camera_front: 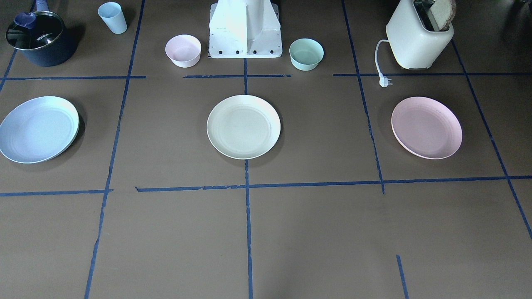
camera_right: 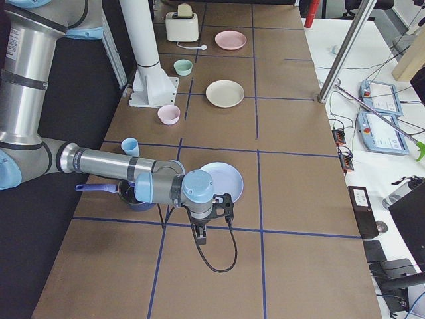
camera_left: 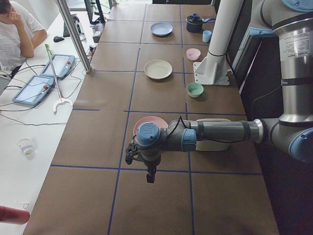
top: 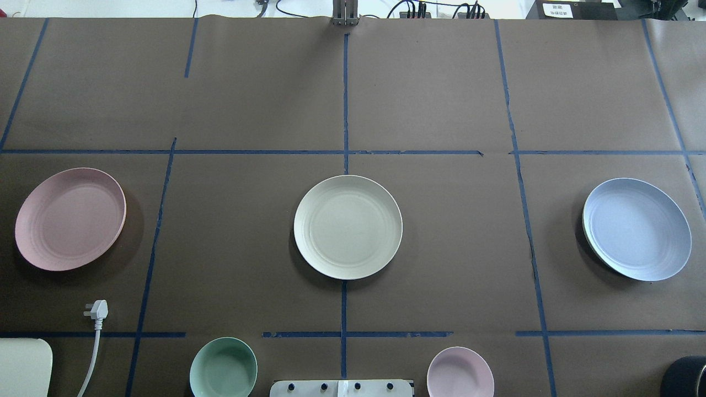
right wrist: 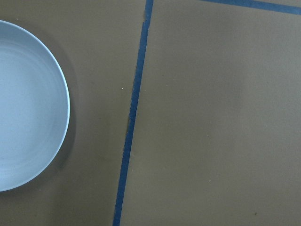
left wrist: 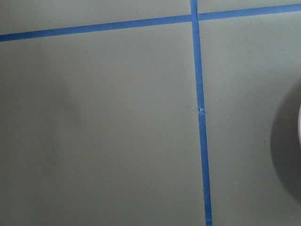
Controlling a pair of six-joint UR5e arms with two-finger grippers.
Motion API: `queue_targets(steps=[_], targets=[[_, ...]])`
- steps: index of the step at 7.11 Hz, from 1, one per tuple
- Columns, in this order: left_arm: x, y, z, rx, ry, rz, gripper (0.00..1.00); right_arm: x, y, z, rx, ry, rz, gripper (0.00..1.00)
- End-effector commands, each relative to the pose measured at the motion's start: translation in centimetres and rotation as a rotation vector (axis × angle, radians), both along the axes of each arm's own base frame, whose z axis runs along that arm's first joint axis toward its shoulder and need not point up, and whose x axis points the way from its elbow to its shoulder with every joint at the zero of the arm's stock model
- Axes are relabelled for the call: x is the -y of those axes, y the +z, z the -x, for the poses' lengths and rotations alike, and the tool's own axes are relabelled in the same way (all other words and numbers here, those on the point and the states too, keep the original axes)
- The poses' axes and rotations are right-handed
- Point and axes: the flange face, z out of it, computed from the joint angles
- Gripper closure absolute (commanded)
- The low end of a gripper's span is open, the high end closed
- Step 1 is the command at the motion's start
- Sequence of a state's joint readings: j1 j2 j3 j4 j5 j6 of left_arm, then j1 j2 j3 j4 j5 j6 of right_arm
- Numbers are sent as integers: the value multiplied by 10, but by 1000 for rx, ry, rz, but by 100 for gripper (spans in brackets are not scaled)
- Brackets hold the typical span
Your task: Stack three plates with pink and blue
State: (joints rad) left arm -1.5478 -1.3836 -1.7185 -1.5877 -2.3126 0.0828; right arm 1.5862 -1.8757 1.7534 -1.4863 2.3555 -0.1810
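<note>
On the bench (top: 441,248) the pink plate (top: 70,219) lies at the robot's left, the cream plate (top: 348,226) in the centre and the blue plate (top: 637,229) at the right, all well apart. The mint bowl (top: 223,368), pink bowl (top: 460,372), toaster (camera_front: 417,37), pot (camera_front: 40,38) and cup (camera_front: 112,17) line the robot's side. The left claw (camera_left: 150,175) and right claw (camera_right: 200,236) hang near the end plates; open or closed, I cannot tell.

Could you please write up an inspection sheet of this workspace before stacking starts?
Surface: brown table with a blue tape grid.
Job's things: pink plate, white plate and blue plate lie apart in a row, unstacked.
Clutter: pink bowl, green bowl, cup, lidded pot, toaster holding bread.
Grippers: left gripper hangs near the pink plate, right gripper near the blue plate; open or shut, cannot tell.
Cables: toaster plug lies loose on the table; cables along the far edge.
Surroundings: seated person and pendants at the side bench.
</note>
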Motion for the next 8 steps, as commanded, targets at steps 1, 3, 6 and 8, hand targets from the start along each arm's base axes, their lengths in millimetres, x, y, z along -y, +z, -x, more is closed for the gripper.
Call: queue_targets(steps=[1,3,6,8], targets=[[0,0,-1,1,3,-4,0,0,0,0,-1,0,-1,0],[2,0,-1,7,3,-12,0,1,-3,0,2,0,-7,0],[47,-50,-2,-1,-4,-184,0,3,-8,2,31,3,-42,0],[55,-55,-5,-12,0,-217,0,3,-7,2,34,3,-41,0]])
